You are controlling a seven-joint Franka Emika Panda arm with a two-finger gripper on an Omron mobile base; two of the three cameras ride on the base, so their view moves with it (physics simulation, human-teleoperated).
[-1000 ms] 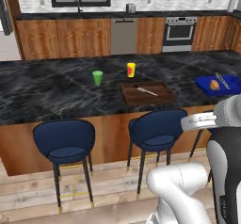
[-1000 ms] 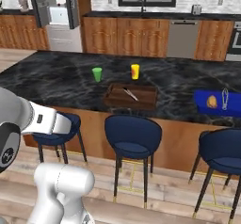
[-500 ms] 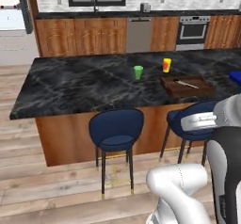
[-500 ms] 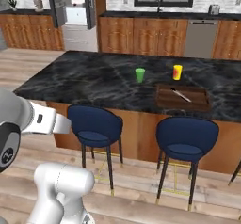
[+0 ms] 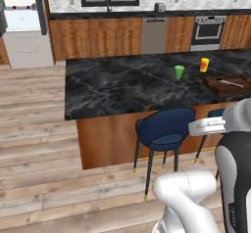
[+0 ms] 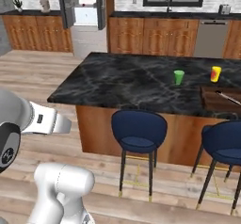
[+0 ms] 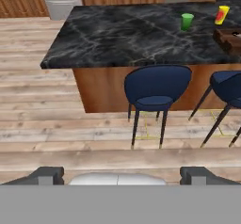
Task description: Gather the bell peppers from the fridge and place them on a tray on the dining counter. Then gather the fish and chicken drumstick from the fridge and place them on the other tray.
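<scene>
Black marble dining counter point(image 5: 127, 87), green cup point(image 5: 179, 72) beside yellow cup point(image 5: 204, 64), end effector point(image 7: 121, 175) released, empty.

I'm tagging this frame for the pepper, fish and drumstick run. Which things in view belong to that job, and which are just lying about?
Belongs to the job:
- fridge, doors open
- dining counter
- wooden tray on the counter
- gripper, open and holding nothing

Just lying about:
- green cup
- yellow cup
- blue stools
- dishwasher
- oven
</scene>
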